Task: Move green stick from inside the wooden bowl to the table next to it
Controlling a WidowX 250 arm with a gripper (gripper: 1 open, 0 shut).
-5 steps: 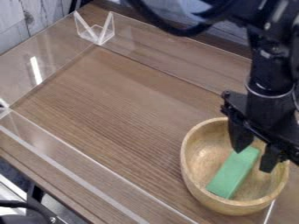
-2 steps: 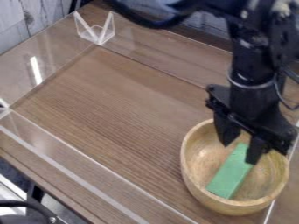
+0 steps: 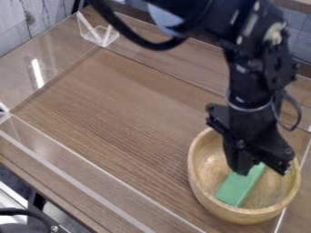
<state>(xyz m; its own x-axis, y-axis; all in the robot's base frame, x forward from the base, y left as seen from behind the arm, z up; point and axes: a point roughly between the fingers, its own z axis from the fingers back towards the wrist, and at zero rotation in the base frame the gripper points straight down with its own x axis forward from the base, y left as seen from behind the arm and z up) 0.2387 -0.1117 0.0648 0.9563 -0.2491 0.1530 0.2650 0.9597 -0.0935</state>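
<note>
The green stick (image 3: 238, 189) lies flat inside the wooden bowl (image 3: 198, 160), which sits at the near right of the table (image 3: 122, 109). My gripper (image 3: 257, 167) points straight down into the bowl. Its dark fingers have closed together at the stick's far end. The stick's near end rests on the bowl's floor. The arm hides the far part of the bowl's rim.
Low clear acrylic walls (image 3: 49, 173) edge the table along the left and front. A small clear folded stand (image 3: 97, 30) sits at the far left corner. Bare wood-grain boards stretch to the left of the bowl.
The gripper has sunk lower into the bowl and shifted slightly left. Its fingers, wide apart before, have drawn together at the stick's far end. The stick has not moved.
</note>
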